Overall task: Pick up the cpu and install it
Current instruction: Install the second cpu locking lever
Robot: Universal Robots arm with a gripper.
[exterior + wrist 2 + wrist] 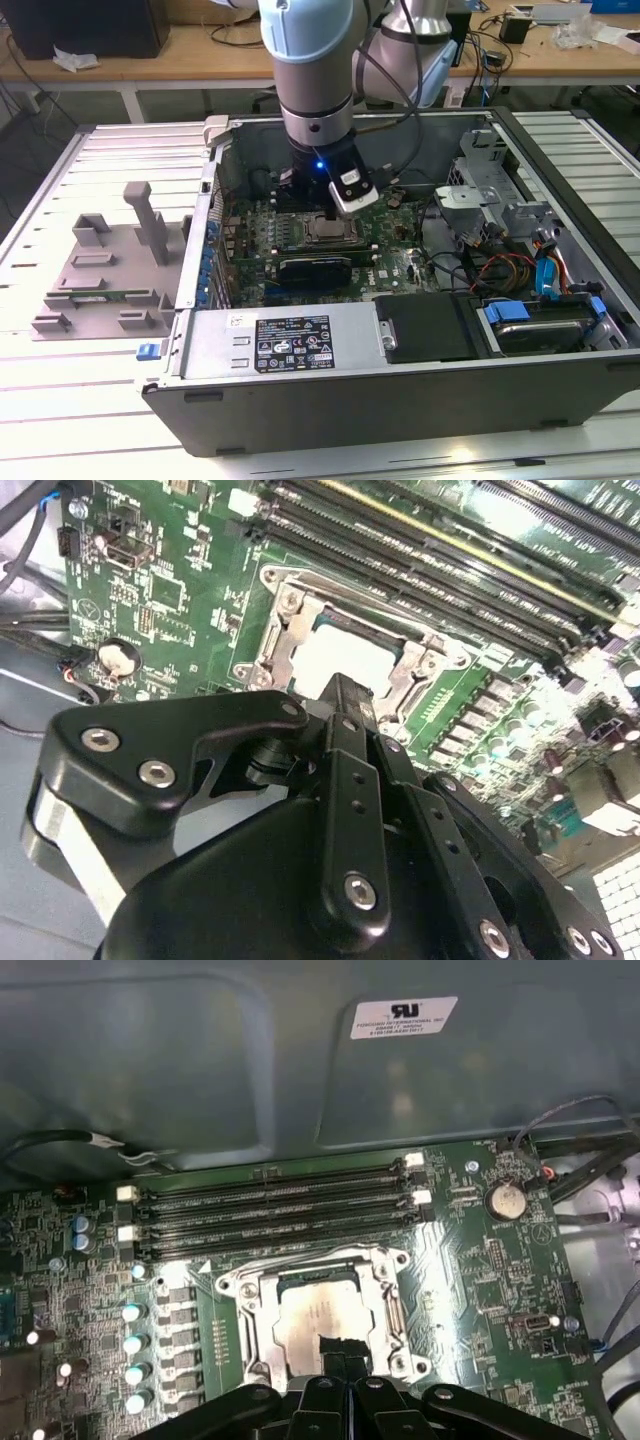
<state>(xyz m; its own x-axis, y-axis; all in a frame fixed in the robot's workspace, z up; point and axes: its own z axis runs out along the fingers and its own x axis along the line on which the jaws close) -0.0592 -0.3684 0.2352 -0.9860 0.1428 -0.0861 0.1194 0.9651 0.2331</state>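
Gripper (333, 213) over the socket (322, 1322), cpu (318, 1328) seated in it.
You've got the arm reaching down into the open computer case (400, 400); the fingers (345, 705) look closed together right at the cpu (345, 655) top, but they don't grip it. 4 memory slots (275, 1210) run beside the socket.

The hand (343, 1348) hides the near edge of the cpu (315, 1322).

Exterior view: high, oblique, distant, facing open case (400, 400). Both wrist views: close behind gripper (340, 1355), facing down; shared: socket (320, 1315) just beyond its fingertips.
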